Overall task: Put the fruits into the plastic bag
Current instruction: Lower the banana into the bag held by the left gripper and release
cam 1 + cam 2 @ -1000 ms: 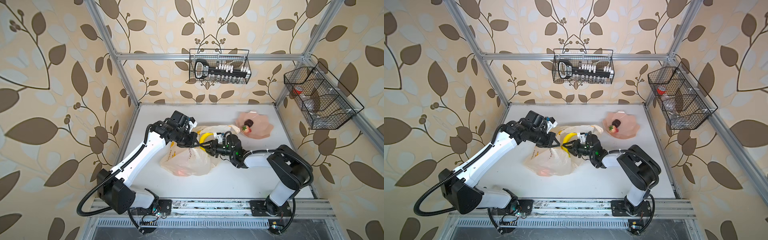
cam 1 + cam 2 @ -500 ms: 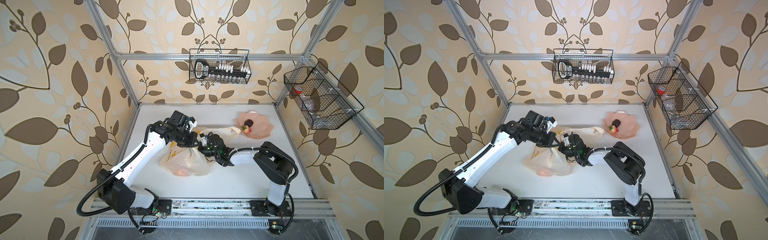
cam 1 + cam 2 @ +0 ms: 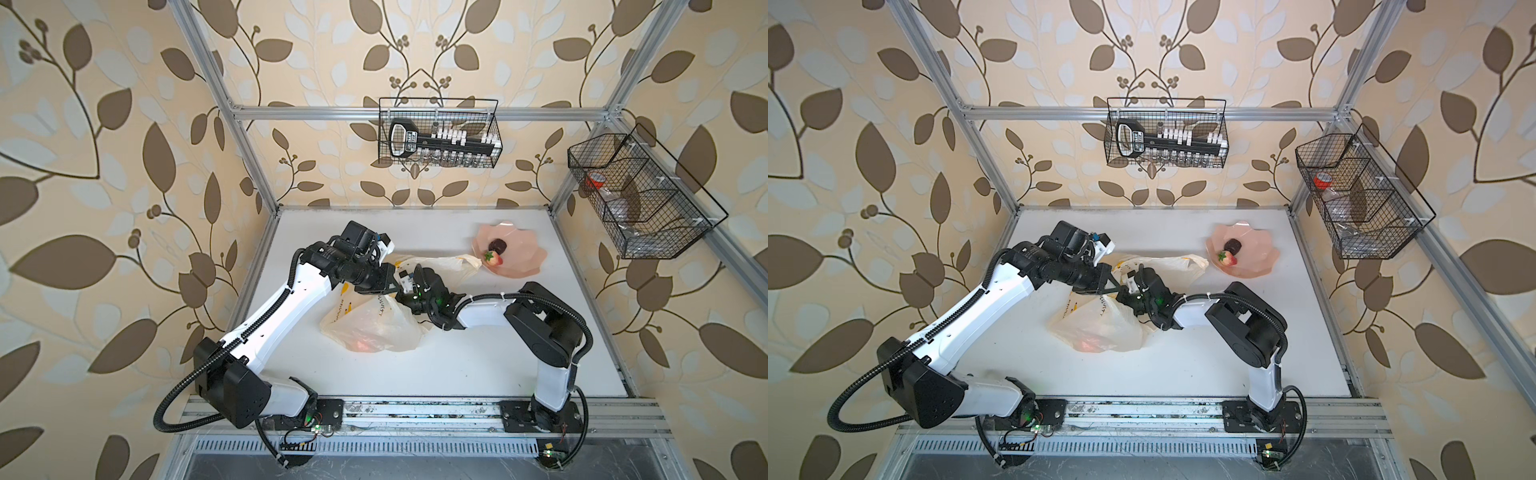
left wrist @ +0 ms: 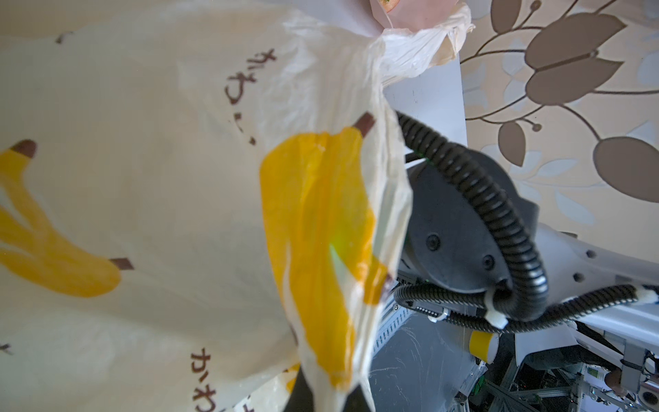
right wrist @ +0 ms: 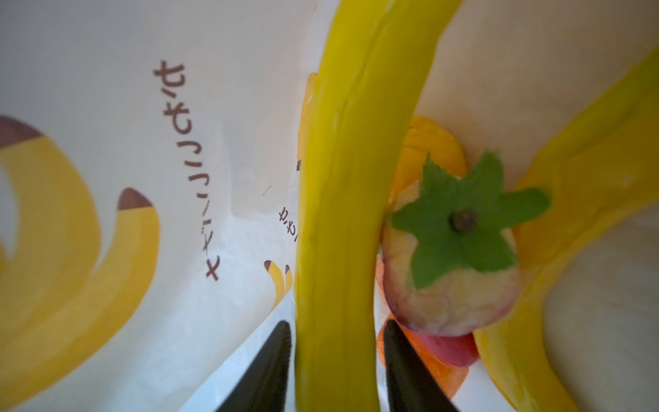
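**Right pincer deep in the bag, two fruits left on the plate**

Right pincer (image 5: 335,331) is inside the plastic bag (image 3: 374,328). Its jaws are parted on either side of a banana (image 5: 349,178), and a sliver of light on each side suggests they are not clamping it. Left pincer (image 4: 328,396) is closed on the bag's film near the mouth and holds it up.

Most of the job looks done. Beside the banana, the right wrist view shows a pale strawberry (image 5: 453,267), an orange fruit (image 5: 428,142) and a second banana (image 5: 570,178), all within the bag. In both top views something red glows through the bag's lower end.

What remains is a red strawberry (image 3: 493,258) and a dark piece (image 3: 497,245), lying close together on the pink plate (image 3: 523,266) at the far right of the tabletop (image 3: 457,374).

The right arm must back out of the mouth before it can fetch either. A loose bag handle (image 3: 449,266) sprawls between the mouth and the plate, reaching about to the plate's edge, and could snag. The right arm's wrist sits close against the left pincer. Two wire baskets (image 3: 440,133) (image 3: 640,208) hang on the walls, well apart from the work.
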### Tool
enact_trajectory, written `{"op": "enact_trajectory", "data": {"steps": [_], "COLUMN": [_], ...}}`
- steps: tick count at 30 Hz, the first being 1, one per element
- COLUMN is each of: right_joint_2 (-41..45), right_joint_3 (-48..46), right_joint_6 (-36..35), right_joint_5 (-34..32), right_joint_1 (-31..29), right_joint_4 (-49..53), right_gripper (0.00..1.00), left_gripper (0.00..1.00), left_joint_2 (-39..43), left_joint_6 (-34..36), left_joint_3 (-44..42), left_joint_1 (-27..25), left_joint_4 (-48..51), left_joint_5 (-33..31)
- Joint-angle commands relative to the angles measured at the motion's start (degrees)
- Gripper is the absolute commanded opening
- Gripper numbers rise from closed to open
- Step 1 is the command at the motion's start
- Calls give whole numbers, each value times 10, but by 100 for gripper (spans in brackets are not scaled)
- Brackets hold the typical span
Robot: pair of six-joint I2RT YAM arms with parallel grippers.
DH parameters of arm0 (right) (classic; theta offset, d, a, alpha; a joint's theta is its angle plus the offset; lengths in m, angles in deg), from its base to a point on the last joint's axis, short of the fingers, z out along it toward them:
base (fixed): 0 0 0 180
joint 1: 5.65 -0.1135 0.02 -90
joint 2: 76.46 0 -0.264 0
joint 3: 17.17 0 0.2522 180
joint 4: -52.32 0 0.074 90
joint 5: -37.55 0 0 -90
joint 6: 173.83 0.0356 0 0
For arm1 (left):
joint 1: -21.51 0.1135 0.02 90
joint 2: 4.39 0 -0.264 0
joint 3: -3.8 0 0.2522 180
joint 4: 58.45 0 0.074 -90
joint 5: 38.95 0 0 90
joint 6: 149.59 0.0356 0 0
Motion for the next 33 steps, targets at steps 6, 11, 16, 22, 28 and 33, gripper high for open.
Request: {"op": "enact_trajectory", "data": {"steps": [6,11,16,22,28,33], "right_joint_2": [12,34,60,90,131,174], "right_joint_3": [14,7,-8,-41,-83,-121], "right_joint_6": [-10,-27,-46,-54,-57,-64], "right_joint_5": [8,4,-2,-15,-29,-34], "right_joint_1": [0,7,16,30,52,75], "right_joint_4": [0,25,52,67,73,88], "right_gripper": [76,79,79,79,79,79], "left_gripper": [0,0,0,0,0,0], "left_joint_2": [18,19,18,15,14,12], "left_joint_6": [0,0,3,6,8,8], "left_joint_3": [0,-1,-1,0,1,2], "left_joint_1": [-5,-5,-5,-5,-5,-5], "left_joint_4": [-6,-5,-2,2,4,4], "left_joint_5": [1,-1,-3,-6,-8,-8]}}
